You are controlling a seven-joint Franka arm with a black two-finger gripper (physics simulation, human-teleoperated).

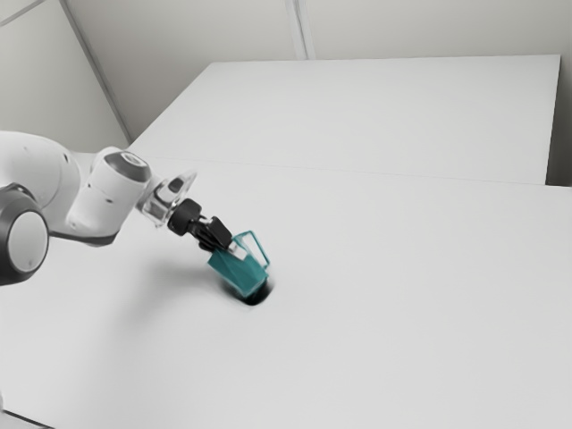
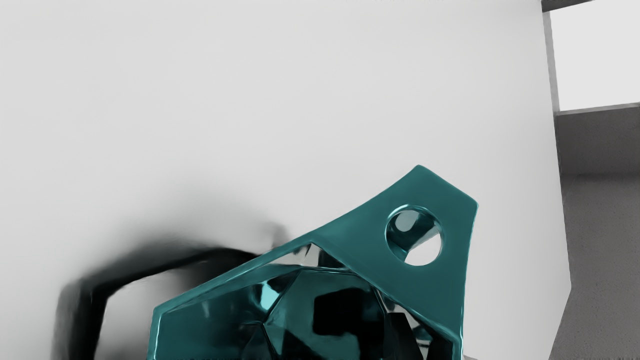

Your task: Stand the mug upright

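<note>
Exterior view: the pale surface [image 1: 402, 313] spans the near and middle ground. A flat pale panel [image 1: 375, 116] lies beyond it on the far side, with a light wall [image 1: 206, 31] behind. The white arm [image 1: 116, 197] enters from the exterior view's left and slopes downward toward the exterior view's right.

The teal mug [image 1: 239, 273] is located left of centre in the exterior view, over the near part of the surface, at the end of the arm. Condition: tilted, neither upright nor flat on its side. Its long axis slants from the mouth, high at the exterior view's left, to the base, low toward the exterior view's right. The mouth faces up and back toward the tool [image 1: 225, 241]; the base points down toward the surface. Contact between base and surface cannot be confirmed.

Tool: black, angled down at the mouth end of the mug. It is clamped on the mug.

The handle [image 1: 261, 248] projects from the mug's upper side, toward the far side and the exterior view's right. A dark shadow [image 1: 257, 298] lies around the base end.

Wrist view: the mug's mouth opens toward the camera, its faceted interior visible. Beside the mouth, a teal projection [image 2: 452, 260] bears a round opening.
</note>
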